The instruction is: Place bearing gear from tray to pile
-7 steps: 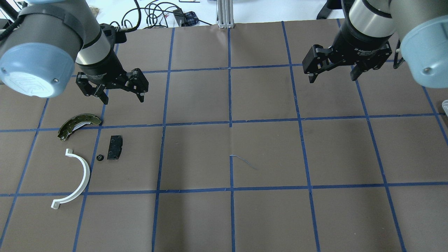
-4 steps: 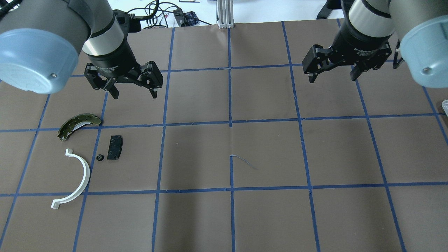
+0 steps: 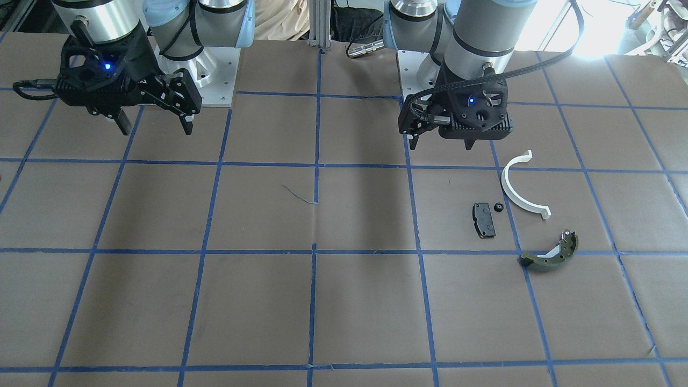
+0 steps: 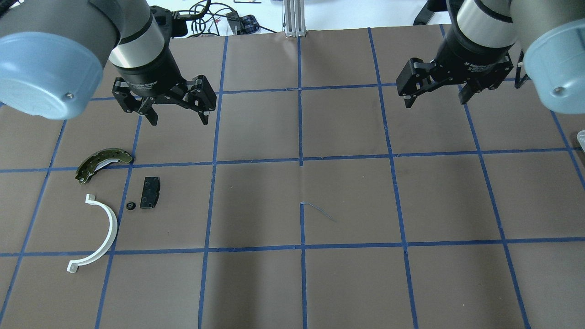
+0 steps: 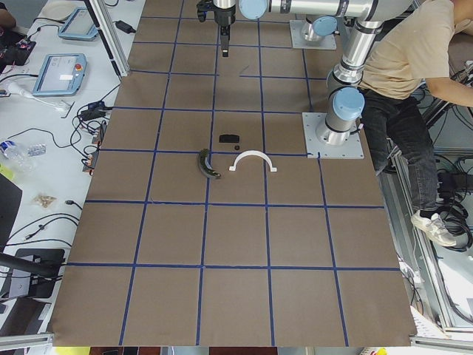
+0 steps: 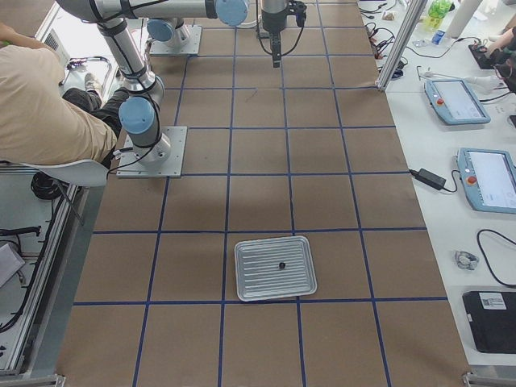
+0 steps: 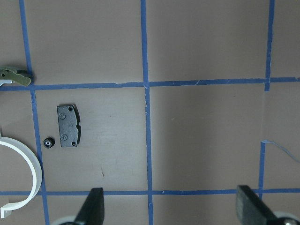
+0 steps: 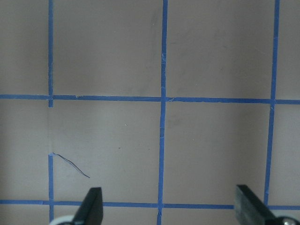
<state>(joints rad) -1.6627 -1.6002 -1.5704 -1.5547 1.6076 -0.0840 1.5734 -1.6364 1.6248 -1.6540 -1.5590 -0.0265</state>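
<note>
Both hands hang above the surface with nothing in them. The left hand has its fingers spread wide, and so does the right hand.

One bearing gear is down in the pile, a small black toothed disc lying flat just beside the black pad. The white half-ring strip is on its other side, and the olive-green shoe is a little further off. The left hand is the nearer one here, hovering off to the side of the pile and not above it.

The next move turns on the tray, I'd say. It sits at the surface's far right end, well apart from both hands, with a small dark part alone near its middle. That part is too small to name for certain, but I'd take it for another gear. The right hand is clearly the nearer one, and the tray lies outward from it, away from the pile. A round gear has no long axis to line up on, so any finger angle should serve.

The surface is brown paper ruled into squares with blue tape, with one loose curl of tape at the centre. A seated person is behind the robot's bases, and benches with pendants and cables run along the far side.
</note>
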